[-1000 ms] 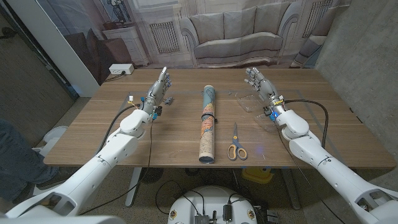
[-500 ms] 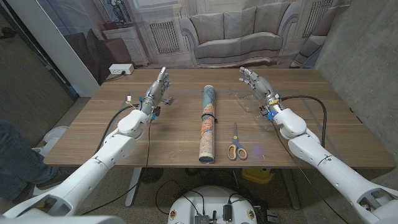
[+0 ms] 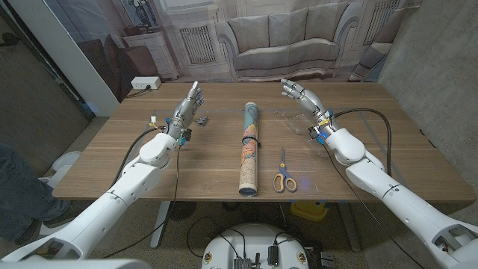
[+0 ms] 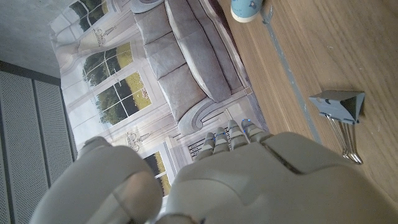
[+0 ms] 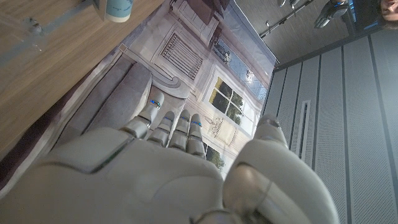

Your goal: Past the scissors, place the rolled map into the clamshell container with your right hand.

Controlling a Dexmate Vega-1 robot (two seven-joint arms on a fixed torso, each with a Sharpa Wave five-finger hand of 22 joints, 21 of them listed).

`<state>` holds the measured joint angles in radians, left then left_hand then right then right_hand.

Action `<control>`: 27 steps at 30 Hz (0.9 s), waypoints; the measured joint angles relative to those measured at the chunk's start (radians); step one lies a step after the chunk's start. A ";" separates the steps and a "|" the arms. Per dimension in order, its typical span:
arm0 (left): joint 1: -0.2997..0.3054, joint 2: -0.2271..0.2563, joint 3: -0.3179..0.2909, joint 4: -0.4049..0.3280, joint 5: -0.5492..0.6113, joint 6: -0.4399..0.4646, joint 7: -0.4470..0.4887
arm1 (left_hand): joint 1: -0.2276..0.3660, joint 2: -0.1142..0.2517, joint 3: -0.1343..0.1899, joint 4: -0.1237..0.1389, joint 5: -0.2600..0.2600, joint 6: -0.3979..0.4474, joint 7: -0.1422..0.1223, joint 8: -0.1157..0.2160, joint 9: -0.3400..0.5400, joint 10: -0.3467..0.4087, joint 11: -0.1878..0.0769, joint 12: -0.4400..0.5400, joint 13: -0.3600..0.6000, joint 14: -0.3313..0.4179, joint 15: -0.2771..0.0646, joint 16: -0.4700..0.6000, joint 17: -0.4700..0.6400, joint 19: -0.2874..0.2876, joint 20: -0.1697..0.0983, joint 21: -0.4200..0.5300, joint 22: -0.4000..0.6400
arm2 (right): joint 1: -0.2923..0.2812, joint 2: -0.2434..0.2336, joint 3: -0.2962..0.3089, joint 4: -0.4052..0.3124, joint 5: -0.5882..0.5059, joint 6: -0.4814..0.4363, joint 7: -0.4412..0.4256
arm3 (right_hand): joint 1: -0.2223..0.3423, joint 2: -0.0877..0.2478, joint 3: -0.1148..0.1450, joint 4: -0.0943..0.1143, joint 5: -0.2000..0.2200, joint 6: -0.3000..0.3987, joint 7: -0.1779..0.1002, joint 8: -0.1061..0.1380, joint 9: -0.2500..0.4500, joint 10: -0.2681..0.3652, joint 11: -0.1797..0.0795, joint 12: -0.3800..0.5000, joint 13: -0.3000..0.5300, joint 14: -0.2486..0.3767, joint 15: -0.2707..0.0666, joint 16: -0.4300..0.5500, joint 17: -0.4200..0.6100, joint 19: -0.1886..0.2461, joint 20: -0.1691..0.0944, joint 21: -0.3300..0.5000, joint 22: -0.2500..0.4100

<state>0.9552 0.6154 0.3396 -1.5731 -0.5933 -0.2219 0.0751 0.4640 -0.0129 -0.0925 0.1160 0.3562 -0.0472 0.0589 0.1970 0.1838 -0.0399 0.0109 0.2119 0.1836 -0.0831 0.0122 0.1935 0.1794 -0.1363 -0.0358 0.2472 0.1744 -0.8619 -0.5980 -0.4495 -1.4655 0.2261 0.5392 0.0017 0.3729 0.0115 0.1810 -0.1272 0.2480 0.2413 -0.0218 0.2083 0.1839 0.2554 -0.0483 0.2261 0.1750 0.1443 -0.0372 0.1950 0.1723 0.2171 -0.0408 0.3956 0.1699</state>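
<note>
My right hand [image 3: 297, 95] is raised above the far right part of the table [image 3: 202, 168], fingers apart and stretched out, holding nothing. It points toward the far middle of the table. Just under and to the right of it sits the clear clamshell [image 3: 301, 123], hard to make out against the wood; I cannot tell whether its lid is up. In the right wrist view the palm side of my right hand [image 5: 155, 168] shows with straight fingers, and the far end of the map [image 5: 118, 9] appears beyond it.

The map [image 3: 250, 149] lies in the middle of the table, a long rolled tube running from near edge to far, with a dark band around its middle. The scissors [image 3: 282, 175] lie just to its right, near the front edge, handles toward me, between the map and my right arm.

My left hand [image 3: 188, 108] stands at the far left, fingers open and straight, empty. A binder clip [image 4: 341, 106] lies on the wood close by it.

As I judge it, nothing is done yet: the map is untouched. I have to reach left over the scissors, grasp it, and carry it to the clamshell.
</note>
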 measured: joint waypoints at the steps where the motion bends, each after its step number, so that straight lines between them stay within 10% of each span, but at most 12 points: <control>1: 0.001 0.000 0.000 -0.001 -0.001 -0.001 0.000 | 0.000 0.000 0.000 0.000 0.000 0.000 0.000 0.000 0.000 0.000 0.000 0.000 0.000 0.000 0.000 0.000 0.000 0.000 0.000 0.000 0.000 | 0.001 -0.003 -0.001 -0.004 -0.005 0.000 -0.002 | 0.002 0.002 0.000 0.000 0.000 0.002 -0.002 0.000 0.000 0.000 0.000 0.000 0.000 0.002 0.002 0.000 0.000 0.000 0.000 -0.001 0.000; 27: 0.048 0.008 -0.024 -0.031 -0.011 -0.034 0.011 | 0.005 0.005 -0.004 -0.004 0.000 0.016 -0.005 0.008 0.000 0.011 -0.011 0.000 0.000 0.005 -0.005 0.000 0.000 0.012 0.002 -0.012 0.000 | 0.020 -0.034 -0.019 -0.034 -0.214 -0.006 -0.095 | 0.028 0.018 0.012 -0.005 0.007 0.007 -0.033 -0.003 0.005 0.013 -0.022 0.000 0.000 0.026 0.001 0.000 0.003 0.025 0.000 -0.009 0.000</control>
<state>1.0036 0.6238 0.3160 -1.6039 -0.6043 -0.2561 0.0860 0.4690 -0.0079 -0.0967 0.1118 0.3562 -0.0311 0.0537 0.2049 0.1837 -0.0291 0.0001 0.2119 0.1836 -0.0778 0.0068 0.1935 0.1793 -0.1238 -0.0340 0.2357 0.1743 -0.8414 -0.6321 -0.4682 -1.4996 0.0123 0.5336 -0.0938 0.4009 0.0292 0.1925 -0.1326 0.2554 0.2478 -0.0546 0.2057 0.1887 0.2689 -0.0705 0.2260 0.1750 0.1708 -0.0359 0.1950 0.1748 0.2421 -0.0409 0.3869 0.1698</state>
